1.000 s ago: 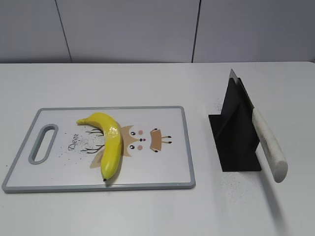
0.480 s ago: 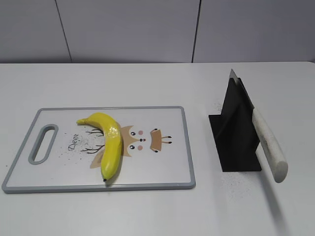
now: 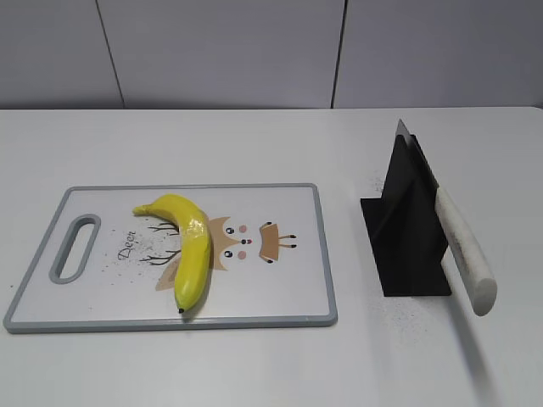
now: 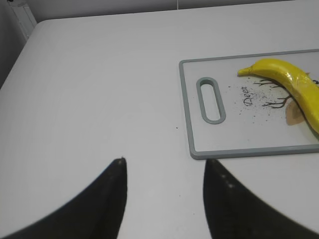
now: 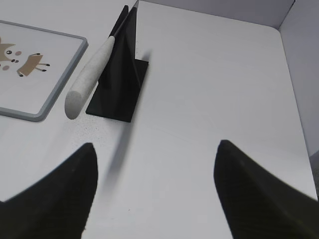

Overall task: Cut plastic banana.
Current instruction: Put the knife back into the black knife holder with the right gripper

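The plastic banana [image 3: 188, 246], glossy yellow with dark tips, lies on a white cutting board [image 3: 280, 288] with a grey rim and a deer print. It also shows in the left wrist view [image 4: 291, 82]. A knife with a white handle [image 3: 462, 250] rests slanted in a black stand [image 3: 403, 237]; both show in the right wrist view, handle [image 5: 89, 74] and stand [image 5: 122, 79]. My left gripper [image 4: 164, 162] is open and empty over bare table left of the board [image 4: 249, 149]. My right gripper [image 5: 155, 147] is open and empty, right of the stand. Neither gripper shows in the exterior view.
The white table [image 3: 254, 144] runs to a grey wall at the back. Dark specks lie on the board and around the stand. The table's far edge and right edge show in the right wrist view [image 5: 286, 59].
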You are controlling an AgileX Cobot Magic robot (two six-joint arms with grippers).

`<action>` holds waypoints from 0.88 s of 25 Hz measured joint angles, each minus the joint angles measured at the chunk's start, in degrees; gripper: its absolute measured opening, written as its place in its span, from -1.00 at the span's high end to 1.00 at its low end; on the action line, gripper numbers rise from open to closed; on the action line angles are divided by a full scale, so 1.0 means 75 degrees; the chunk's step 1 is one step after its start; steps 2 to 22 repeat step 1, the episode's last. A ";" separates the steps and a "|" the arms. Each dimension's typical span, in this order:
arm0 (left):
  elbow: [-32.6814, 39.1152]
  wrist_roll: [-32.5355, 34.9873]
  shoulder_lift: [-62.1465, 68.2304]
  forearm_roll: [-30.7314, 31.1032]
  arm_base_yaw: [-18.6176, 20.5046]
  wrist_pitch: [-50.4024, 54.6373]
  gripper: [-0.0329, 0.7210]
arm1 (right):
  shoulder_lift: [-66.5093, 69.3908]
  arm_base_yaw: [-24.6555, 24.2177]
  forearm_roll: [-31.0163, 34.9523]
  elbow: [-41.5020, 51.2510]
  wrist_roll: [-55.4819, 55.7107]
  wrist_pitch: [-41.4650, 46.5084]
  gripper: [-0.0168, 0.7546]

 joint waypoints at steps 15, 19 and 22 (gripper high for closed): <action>0.0000 0.0000 0.0000 0.0000 0.0000 0.0000 -0.36 | 0.0000 0.0000 0.0000 0.0000 0.0000 0.0000 -0.47; 0.0000 0.0000 0.0000 0.0000 0.0000 0.0000 -0.36 | 0.0000 0.0000 0.0000 0.0000 0.0000 0.0000 -0.47; 0.0000 0.0000 0.0000 0.0000 0.0000 0.0000 -0.36 | 0.0000 0.0000 0.0000 0.0000 0.0000 0.0000 -0.47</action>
